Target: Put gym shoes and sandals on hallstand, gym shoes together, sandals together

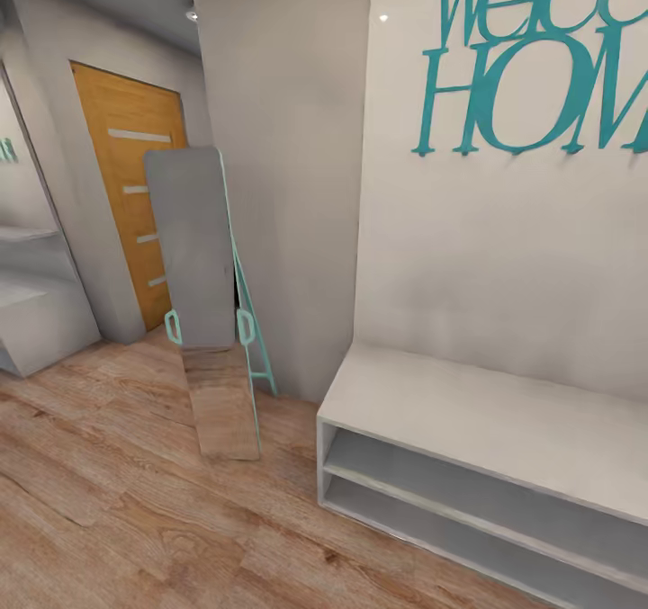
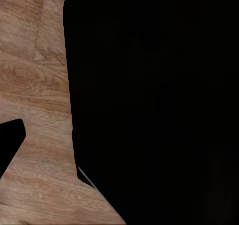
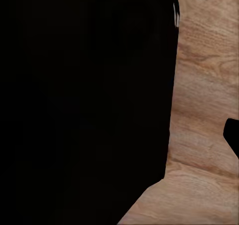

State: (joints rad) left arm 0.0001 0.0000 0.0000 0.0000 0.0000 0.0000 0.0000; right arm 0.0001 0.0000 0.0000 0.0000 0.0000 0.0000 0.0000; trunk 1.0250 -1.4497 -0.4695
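Jaw state: cannot tell on either arm. Left wrist view mostly blocked by a large matte black shape, one small black tip (image 2: 10,140) poking in at the edge; could be a fingertip, unclear. Same on the right wrist view, black mass plus a small dark tip (image 3: 232,135) at the edge. Corridor floor (image 2: 35,85) visible past both, below the jaws: light brown wood-grain planks, knots and wavy grain, matte.

Head view, no shoes or sandals seen. Plain pale-grey bench (image 1: 486,429) at right: flat slab top, two open tiers, boxy, smooth finish; stands against a pale plaster wall (image 1: 504,258) with teal cut-out lettering (image 1: 531,60), thin serif strokes. Tall rounded-corner mirror (image 1: 202,303) leaning at the wall corner, teal frame and loop handles, lower part reflecting floor planks. Orange wood-grain door (image 1: 135,186) behind it with short pale horizontal inserts. Pale-grey unit with staggered shelves (image 1: 31,294) cut off at far left, likely not the hallstand, only partly visible.
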